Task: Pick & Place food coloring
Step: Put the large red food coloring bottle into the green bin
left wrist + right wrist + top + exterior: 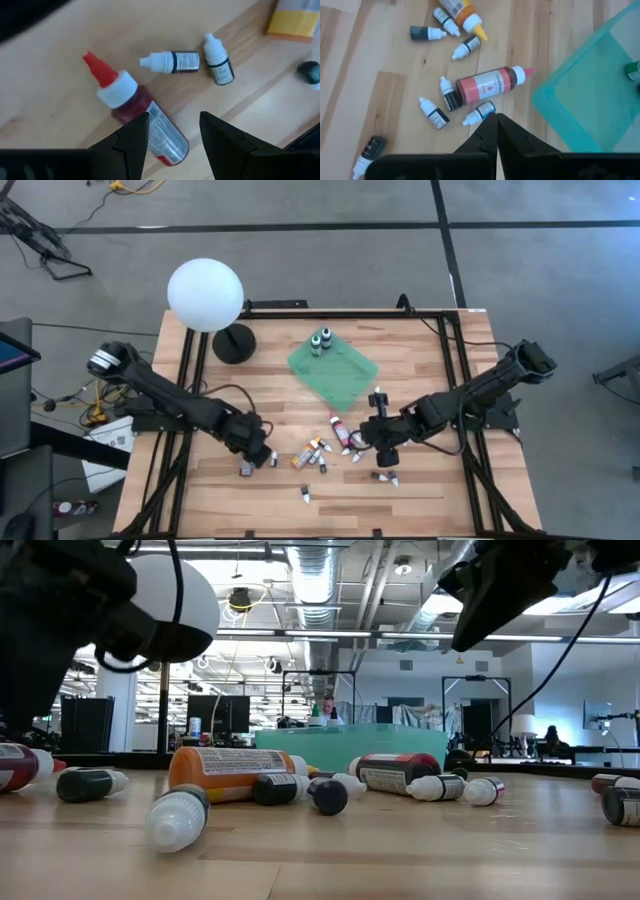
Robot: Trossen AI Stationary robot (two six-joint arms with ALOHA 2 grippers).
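At the lower left of the overhead frame my left pincer [262,452] hangs with fingers parted, grasping nothing, straddling a red plastic bottle with a white collar and red tip [134,117] lying on the wooden table [430,490]. Most food coloring bottles [318,452] lie scattered lower centre. Only two green-capped dark bottles [321,341] stand in the translucent green square tray [345,375]. Right of centre, my right pincer [385,452] is clenched, empty, above the pile.

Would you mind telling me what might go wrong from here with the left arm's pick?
The left gripper, open, hovers over a red bottle lying on its side; round, it may roll away as the fingers close. Two small bottles lie close by and could get knocked. The shut right gripper hangs near the tray.
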